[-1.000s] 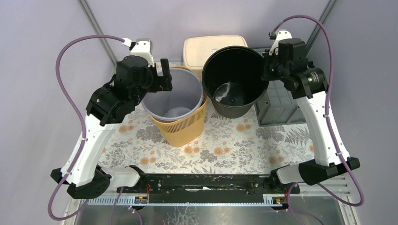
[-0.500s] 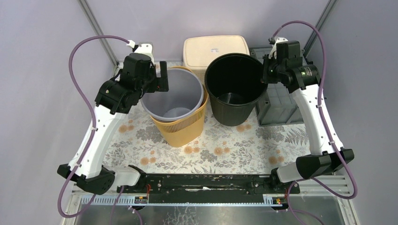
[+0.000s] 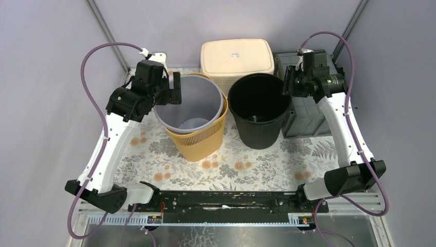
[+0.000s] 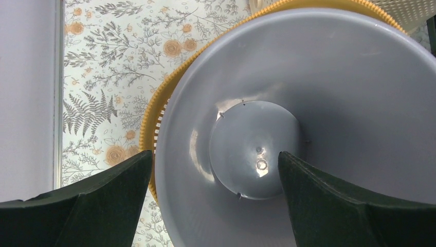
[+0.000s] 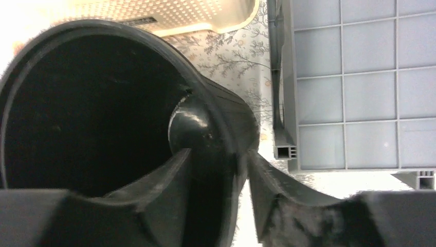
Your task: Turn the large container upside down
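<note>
The large black container (image 3: 258,110) stands upright, mouth up, on the tabletop (image 3: 247,159) between the yellow basket (image 3: 198,141) and the grey crate (image 3: 308,116), so the flip is not yet done. My right fingers (image 5: 149,200) straddle its rim, opening to let go of it, though the blurred wrist view doesn't show whether they pinch the wall. My left fingers (image 4: 77,206) hang wide apart astride the rim of the grey bin (image 4: 308,77), holding nothing.

Smooth, slightly glossy plastic on black container (image 3: 257,131) and grey bucket (image 3: 190,100); ribbed matt plastic on yellow basket (image 3: 198,144); perforated plastic on cream bin (image 3: 236,54); floral-printed covering over surface (image 3: 247,164).
</note>
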### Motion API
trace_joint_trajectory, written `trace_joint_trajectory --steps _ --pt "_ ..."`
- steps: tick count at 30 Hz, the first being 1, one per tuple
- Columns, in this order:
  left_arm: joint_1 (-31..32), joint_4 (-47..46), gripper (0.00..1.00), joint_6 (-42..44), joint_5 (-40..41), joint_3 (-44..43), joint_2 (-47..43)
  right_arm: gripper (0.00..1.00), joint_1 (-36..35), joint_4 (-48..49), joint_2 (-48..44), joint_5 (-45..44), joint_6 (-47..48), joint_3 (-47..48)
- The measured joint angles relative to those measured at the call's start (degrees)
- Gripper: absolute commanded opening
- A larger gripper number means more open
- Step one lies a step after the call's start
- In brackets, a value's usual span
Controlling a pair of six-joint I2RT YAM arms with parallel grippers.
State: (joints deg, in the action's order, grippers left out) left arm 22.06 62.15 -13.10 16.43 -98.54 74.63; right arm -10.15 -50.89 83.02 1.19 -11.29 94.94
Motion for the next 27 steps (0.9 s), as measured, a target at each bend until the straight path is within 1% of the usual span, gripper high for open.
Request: trace_joint_trajectory --steps 2,3,5,15,18,27 --pt "0.0 0.3 0.95 0.0 -0.4 0.3 0.0 0.68 0.2 0.8 0.0 0.2 -0.4 0.0" --pt "0.0 0.5 0.95 0.0 -0.4 0.5 0.0 0.70 0.2 1.1 0.0 0.1 -0.5 0.0" --pt "0.0 0.6 0.94 -0.1 -0.3 0.9 0.0 0.72 0.4 1.4 0.0 0.2 -0.8 0.0" --pt "0.0 1.0 0.90 -0.2 2.5 3.0 0.0 0.73 0.5 2.2 0.0 1.9 -1.2 0.5" --pt "0.0 1.1 0.86 -0.2 2.9 3.7 0.0 0.73 0.5 2.4 0.0 2.8 -1.5 1.1" --pt "0.0 1.4 0.79 -0.3 3.3 5.2 0.5 0.73 0.5 3.6 -0.2 4.6 -2.3 1.6"
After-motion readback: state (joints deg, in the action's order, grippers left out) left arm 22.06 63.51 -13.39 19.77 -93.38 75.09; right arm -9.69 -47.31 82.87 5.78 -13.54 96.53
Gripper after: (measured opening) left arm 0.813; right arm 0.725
